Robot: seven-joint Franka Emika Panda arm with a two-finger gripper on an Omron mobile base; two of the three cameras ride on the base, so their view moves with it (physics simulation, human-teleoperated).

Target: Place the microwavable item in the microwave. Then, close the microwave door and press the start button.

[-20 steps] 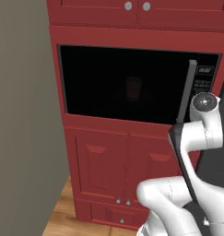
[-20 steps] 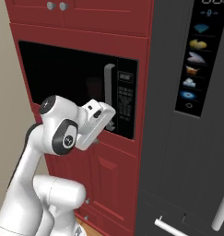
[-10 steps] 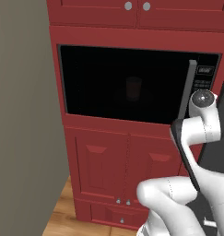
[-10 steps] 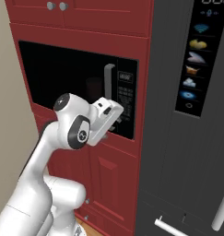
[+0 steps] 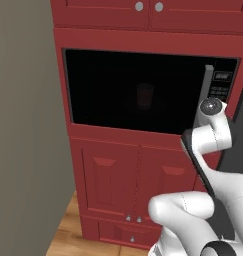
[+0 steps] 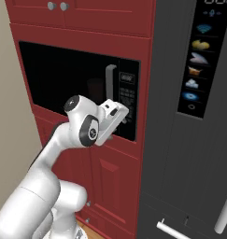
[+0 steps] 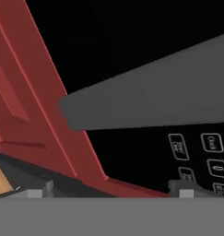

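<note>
The microwave (image 5: 143,55) sits in red cabinetry with its black door (image 5: 118,85) shut. Through the dark glass a dim reddish cup, the microwavable item (image 5: 144,95), stands inside, also faint in the right base view (image 6: 94,86). The grey bar handle (image 6: 109,84) runs along the door's right edge, beside the key panel (image 6: 127,93). My gripper (image 6: 118,122) is open and empty, just in front of the door's lower right corner. In the hand view the handle (image 7: 155,92) crosses the picture close ahead, with panel keys (image 7: 201,156) at lower right above my fingertips (image 7: 39,190).
Red cabinet doors (image 5: 138,180) and a drawer lie below the microwave. A tall dark appliance (image 6: 189,140) with an icon strip stands right of it. A grey wall (image 5: 23,125) rises at the left, over wooden floor (image 5: 63,235).
My arm has stretched forward and up, bringing the hand closer to the handle's lower end and the key panel. The jaws stayed open. The door and cup have not moved.
</note>
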